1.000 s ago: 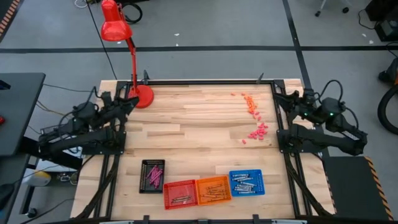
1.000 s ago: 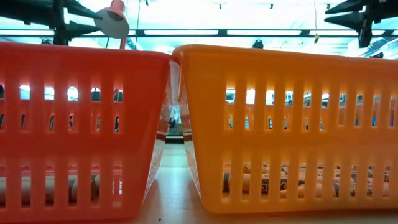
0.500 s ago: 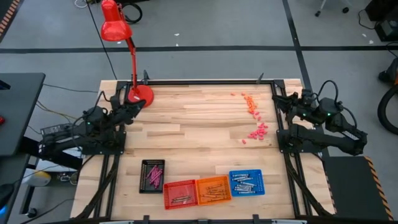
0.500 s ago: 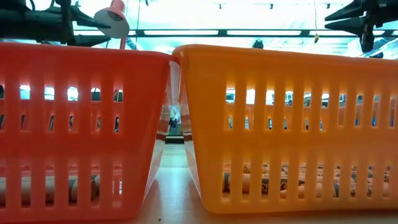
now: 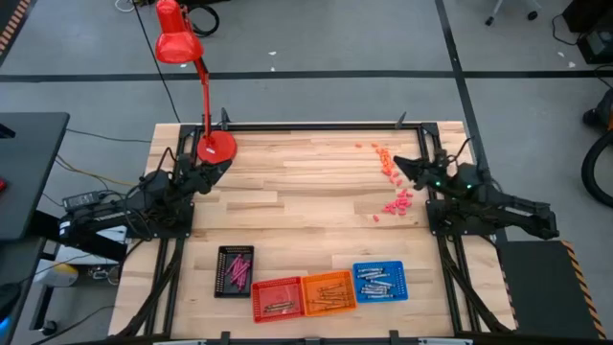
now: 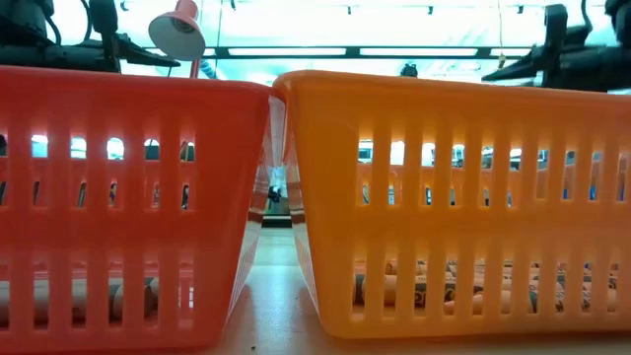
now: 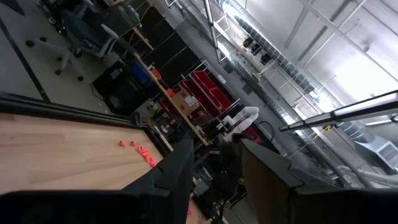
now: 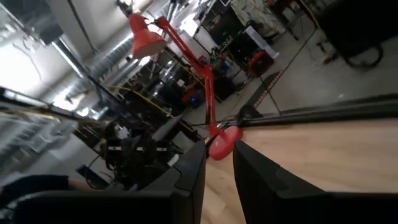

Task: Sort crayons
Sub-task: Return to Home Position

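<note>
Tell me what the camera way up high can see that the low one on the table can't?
Only the high view: the whole table, the black bin holding pink crayons, the blue bin, the little red-pink bits, and the base of the lamp. Only the low view: bright ceiling lights and the room behind the bins. Both: the red bin, the orange bin with its crayons, the lamp's shade, and the left arm and right arm at the table's sides.
</note>
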